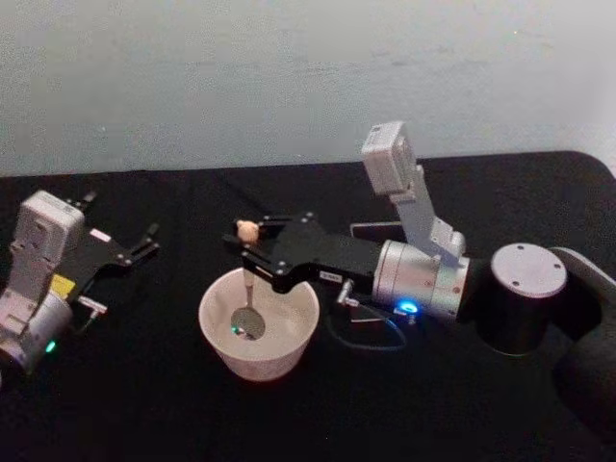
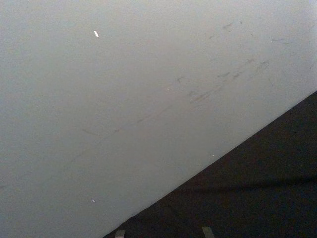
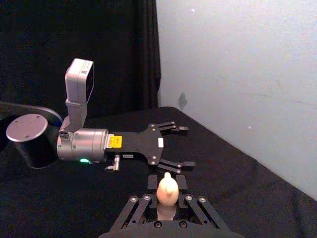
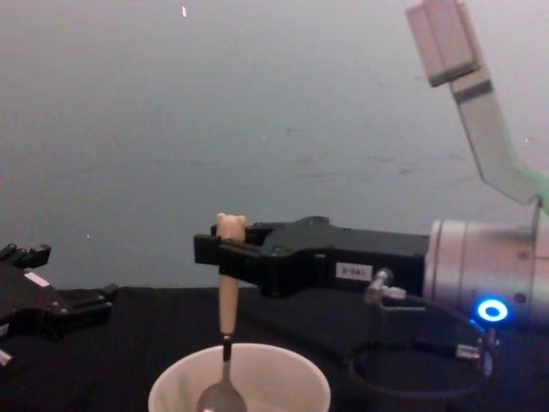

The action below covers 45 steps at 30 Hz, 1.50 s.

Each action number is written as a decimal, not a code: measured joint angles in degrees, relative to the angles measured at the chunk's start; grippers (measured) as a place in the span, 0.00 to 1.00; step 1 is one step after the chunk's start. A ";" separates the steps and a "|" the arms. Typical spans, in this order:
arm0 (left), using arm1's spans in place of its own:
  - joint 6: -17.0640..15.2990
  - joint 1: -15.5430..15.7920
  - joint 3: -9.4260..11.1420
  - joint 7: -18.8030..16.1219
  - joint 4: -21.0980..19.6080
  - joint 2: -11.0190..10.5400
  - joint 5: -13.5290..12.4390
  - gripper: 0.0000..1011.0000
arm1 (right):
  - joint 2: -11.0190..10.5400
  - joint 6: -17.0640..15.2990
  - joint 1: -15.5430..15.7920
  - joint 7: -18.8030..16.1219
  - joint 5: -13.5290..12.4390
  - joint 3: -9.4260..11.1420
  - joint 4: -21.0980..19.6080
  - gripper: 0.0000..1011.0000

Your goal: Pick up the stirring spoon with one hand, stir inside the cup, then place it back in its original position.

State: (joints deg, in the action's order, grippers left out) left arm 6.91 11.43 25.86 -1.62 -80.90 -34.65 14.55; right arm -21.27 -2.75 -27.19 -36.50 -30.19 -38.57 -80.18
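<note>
Right gripper (image 1: 248, 248): reaches in from the right above the cup, its black fingers closed on the upper part of the spoon's handle, just below the bear head.
Stirring spoon (image 4: 227, 309): upright, held by the right gripper; cream handle above the rim, thin dark neck crossing it, metal bowl down inside the cup near the middle.
Cup (image 1: 255, 364): cream-white, standing on the tabletop right under the right gripper.
Holder (image 1: 371, 229): a dark square mouth shows dimly behind the right arm, on the far side of it from the cup; little more can be made out.
Left gripper (image 1: 117, 223): lies low at the left of the tabletop, well apart from the cup, fingers spread and holding nothing.
Right arm light (image 1: 408, 308): blue ring glowing on the silver wrist.
Tabletop (image 1: 144, 404): covered in black cloth, with a pale grey wall behind.
</note>
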 joint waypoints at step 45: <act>0.00 0.00 0.00 0.00 0.00 0.00 0.00 0.99 | -0.59 0.08 1.37 0.62 2.85 4.16 1.37 0.21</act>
State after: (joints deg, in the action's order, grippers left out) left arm 6.91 11.43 25.86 -1.62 -80.90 -34.64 14.55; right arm -21.86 -2.67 -25.82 -35.88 -27.34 -34.42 -78.81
